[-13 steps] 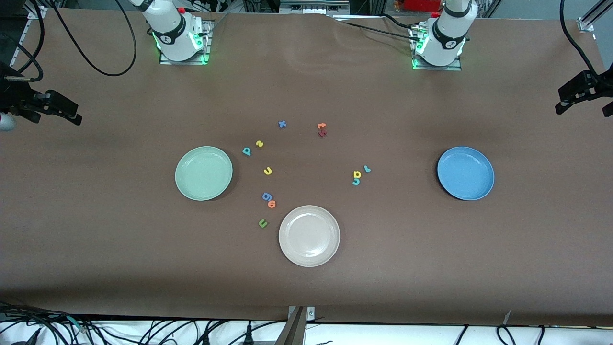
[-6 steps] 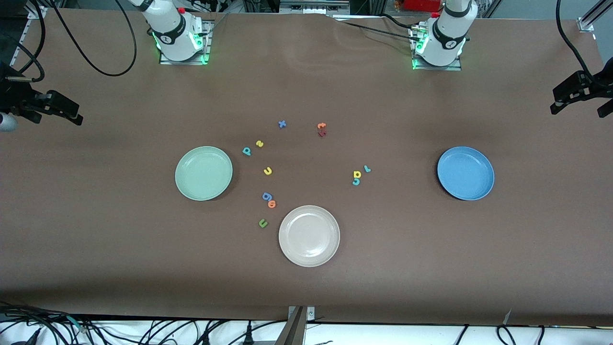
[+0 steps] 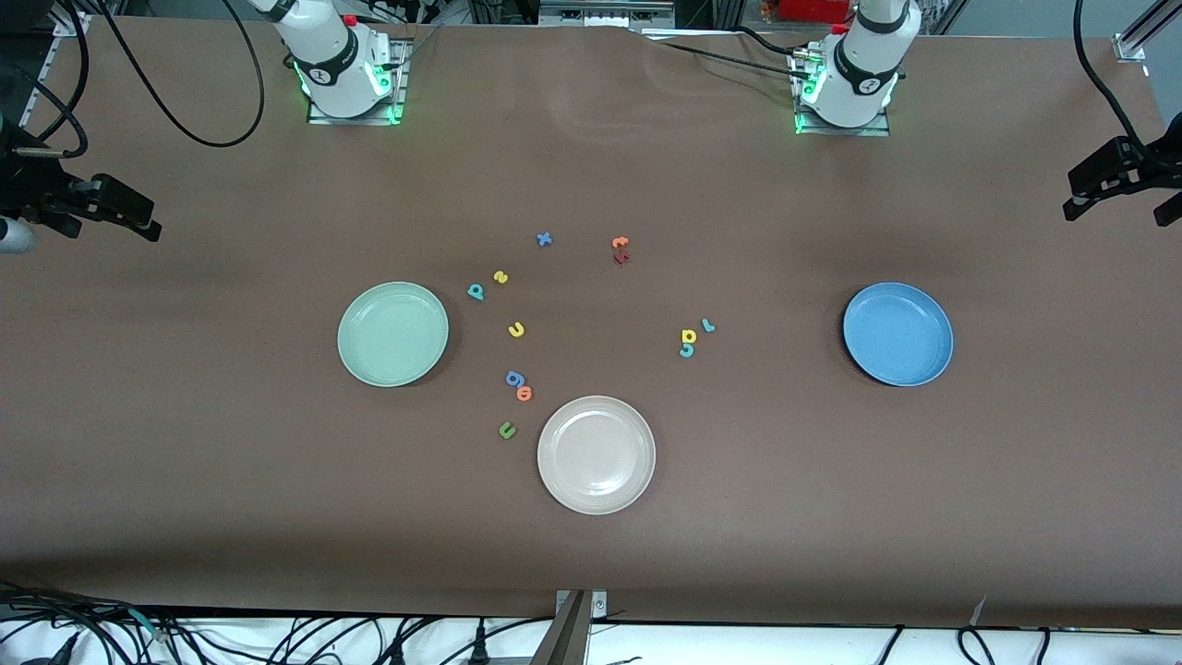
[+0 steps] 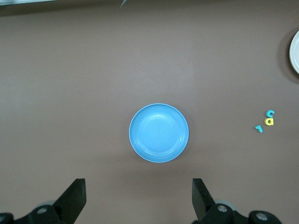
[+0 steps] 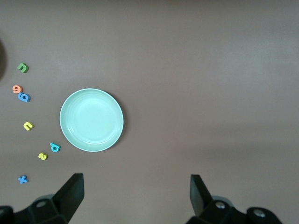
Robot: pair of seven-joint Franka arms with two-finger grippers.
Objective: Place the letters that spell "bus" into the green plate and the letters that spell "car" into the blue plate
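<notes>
Over the brown table [image 3: 831,517], both pincers gape wide, empty.

We are looking at a robotics lab. Two arm bases [image 3: 349,78] with green status lights are bolted to a worktop [image 3: 591,554] covered in brown sheeting, black cables [image 3: 175,92] loop along its edges, and the arms' black grippers hang over both ends.

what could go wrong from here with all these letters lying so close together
The yellow a touches the teal c, so a claw may drag both. A green u lies near the yellow u and could be taken by mistake. The beige plate sits between the green plate and the blue plate, so letters might land there.
</notes>
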